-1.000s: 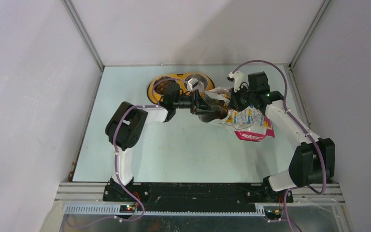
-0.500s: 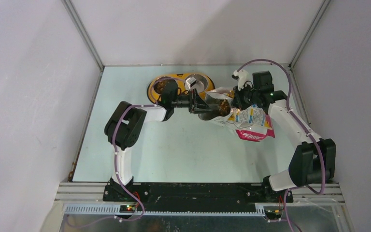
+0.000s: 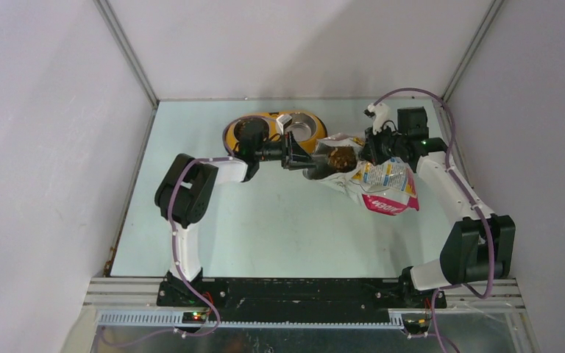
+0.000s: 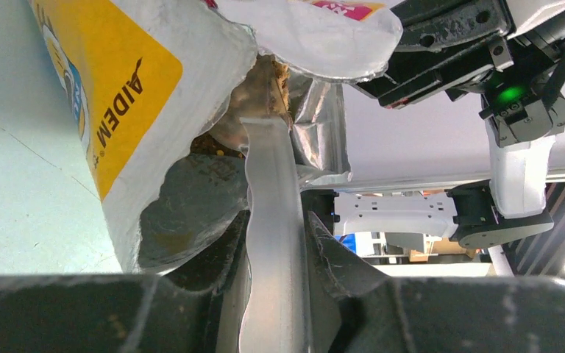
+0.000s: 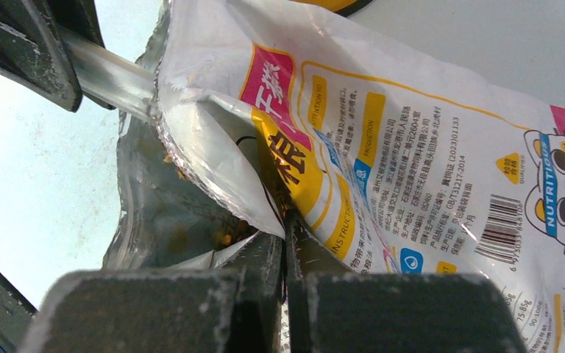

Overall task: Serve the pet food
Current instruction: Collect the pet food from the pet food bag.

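The crinkly yellow-white bag lies at the back right, its mouth facing left. My right gripper is shut on the bag's upper mouth edge and holds it open. The clear scoop is pushed into the mouth, and my left gripper is shut on its handle. Brown pet food shows heaped inside the mouth. In the left wrist view the handle runs up into the foil lining, with kibble at its far end. The right wrist view shows the handle entering from the left.
A yellow double bowl with steel cups stands behind my left gripper, its left cup partly hidden by the arm. The enclosure's walls close in at the back and both sides. The bag's pink base points toward the near right.
My left gripper has drawn the scoop a little to the left. The right gripper has shifted right and back with the bag edge, and the kibble in the mouth shows more.
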`<state>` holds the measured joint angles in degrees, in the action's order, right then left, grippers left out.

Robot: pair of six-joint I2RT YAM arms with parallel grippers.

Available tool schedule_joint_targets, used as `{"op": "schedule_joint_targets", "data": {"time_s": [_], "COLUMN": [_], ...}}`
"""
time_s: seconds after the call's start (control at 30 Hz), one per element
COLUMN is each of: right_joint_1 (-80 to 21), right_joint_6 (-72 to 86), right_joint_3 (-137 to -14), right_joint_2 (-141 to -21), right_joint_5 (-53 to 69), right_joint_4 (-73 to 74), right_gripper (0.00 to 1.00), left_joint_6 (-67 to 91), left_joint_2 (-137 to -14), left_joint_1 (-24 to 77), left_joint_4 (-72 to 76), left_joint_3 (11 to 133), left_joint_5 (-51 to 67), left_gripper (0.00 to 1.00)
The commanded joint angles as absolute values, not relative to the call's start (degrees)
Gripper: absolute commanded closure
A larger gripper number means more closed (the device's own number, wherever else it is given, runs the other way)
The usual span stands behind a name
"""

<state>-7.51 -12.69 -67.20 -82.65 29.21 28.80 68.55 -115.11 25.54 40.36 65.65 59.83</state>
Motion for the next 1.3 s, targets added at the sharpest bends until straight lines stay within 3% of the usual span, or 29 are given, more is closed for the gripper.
{"op": "schedule_joint_targets", "data": {"time_s": [0.0, 1.27], "right_joint_1": [-4.9, 1.9], "right_joint_6": [-14.7, -15.4], "right_joint_3": [-66.8, -66.8], "right_joint_2": [-80.9, -82.1], "right_joint_5": [27.8, 26.3], "right_joint_4": [31.0, 31.2], "right_gripper": [1.0, 1.0], "left_joint_6": [68.2, 71.7], "left_joint_2": [-110.5, -108.0], "left_joint_1": [24.5, 23.5], "left_joint_4": [44.4, 49.0], "left_joint_3": [65.7, 64.5], "left_joint_5": [60.9, 61.5], "left_gripper": [1.0, 1.0]}}
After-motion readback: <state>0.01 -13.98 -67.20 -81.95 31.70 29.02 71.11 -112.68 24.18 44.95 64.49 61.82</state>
